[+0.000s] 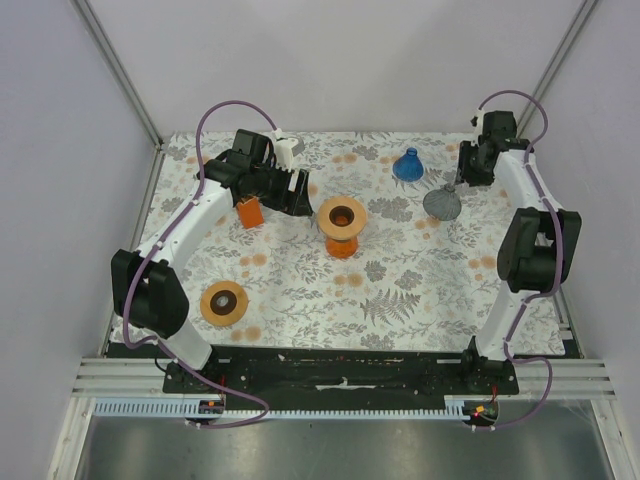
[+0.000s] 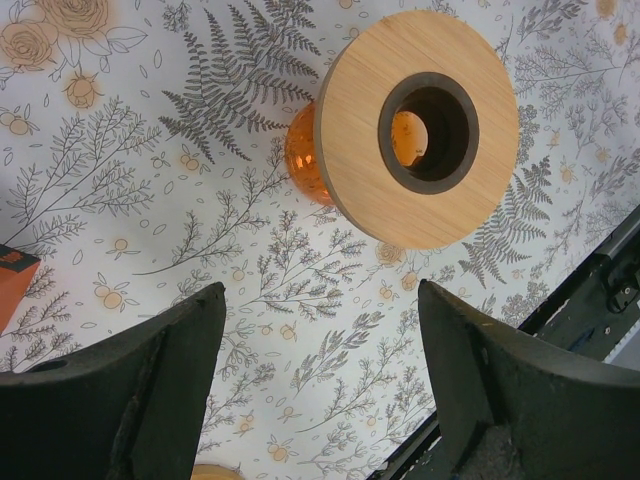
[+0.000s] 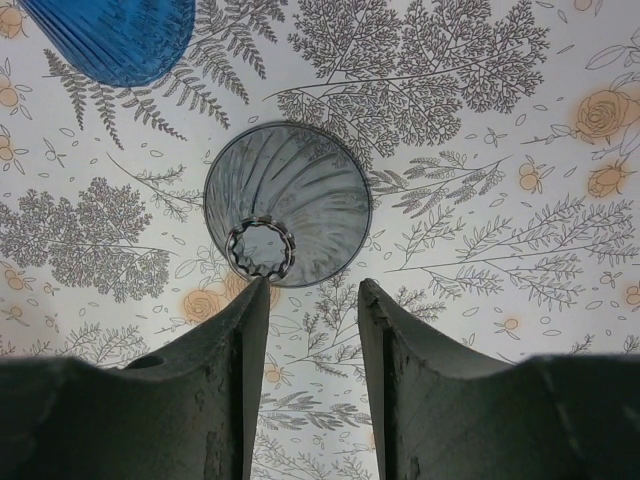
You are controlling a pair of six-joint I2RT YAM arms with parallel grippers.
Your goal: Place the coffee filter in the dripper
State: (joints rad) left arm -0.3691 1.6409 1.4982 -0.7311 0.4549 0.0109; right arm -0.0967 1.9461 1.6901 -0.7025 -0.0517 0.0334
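Observation:
The coffee filter [image 1: 442, 203], a grey translucent ribbed cone [image 3: 300, 200], stands on its wide base on the floral cloth at the back right. My right gripper [image 3: 315, 290] hovers just short of it, open with nothing between the fingers. Its left fingertip [image 3: 258, 295] is close to the cone's narrow end. The same gripper [image 1: 462, 180] shows in the top view beside the cone. The dripper [image 1: 325, 215], a wooden ring on an orange glass body [image 2: 360, 180], stands mid-table. My left gripper [image 2: 322, 295] is wide open and empty, left of the dripper [image 1: 305, 195].
A blue cone [image 1: 407, 165] stands behind the grey one, top left in the right wrist view [image 3: 115, 35]. An orange block [image 1: 249, 212] lies under the left arm. A second wooden ring [image 1: 208, 302] sits front left. Metal frame posts and the black base rail [image 1: 340, 365] bound the table.

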